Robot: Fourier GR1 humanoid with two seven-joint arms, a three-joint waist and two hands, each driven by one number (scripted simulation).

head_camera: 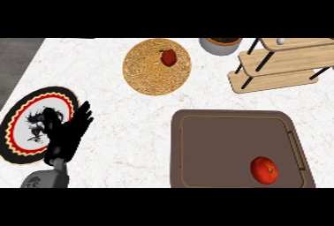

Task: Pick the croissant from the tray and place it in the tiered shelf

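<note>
Left hand (70,128) rests open, fingers (83,112) up, beside patterned plate (20,128).

The white marbled table (124,132) carries a patterned plate (26,126) beneath the robot hand (68,132), a woven mat (153,73) beyond it, a brown tray (222,145) to its right, and a wooden tiered shelf (287,66) and a grey bowl (220,45) far off.

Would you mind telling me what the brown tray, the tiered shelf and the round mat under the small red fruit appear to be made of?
The dark brown rectangular tray looks like matte plastic or stained wood: flat, uniform colour, raised rim. The pale tiered shelf seems light wood boards on thin black, probably metal, legs. The round tan mat looks like cork or woven fibre, judging by its speckled grain.
</note>
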